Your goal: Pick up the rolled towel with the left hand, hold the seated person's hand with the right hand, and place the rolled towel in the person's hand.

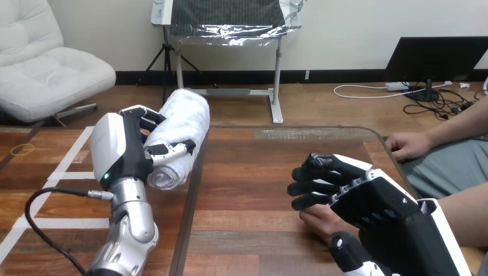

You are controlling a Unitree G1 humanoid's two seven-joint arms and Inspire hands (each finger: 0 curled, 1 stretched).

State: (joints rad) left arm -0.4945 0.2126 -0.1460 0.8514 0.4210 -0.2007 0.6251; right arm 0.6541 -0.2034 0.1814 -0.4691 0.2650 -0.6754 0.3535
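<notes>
My left hand (118, 152) is raised over the left part of the table, with fingers and thumb curled round the white rolled towel (187, 118). The towel is tilted, its upper end pointing away from me. At the lower right, my right hand (368, 201) hovers well above the person's hand (318, 219). Its fingers are held out in the air and its thumb sits below, so that the person's hand shows between them. The rest of that hand is hidden under my palm.
The person's other hand (410, 144) rests at the wooden table's (253, 167) right edge. A seam (193, 201) splits the tabletop, and white tape lines (72, 158) mark the left section. A yellow ring (22, 149) lies at the far left.
</notes>
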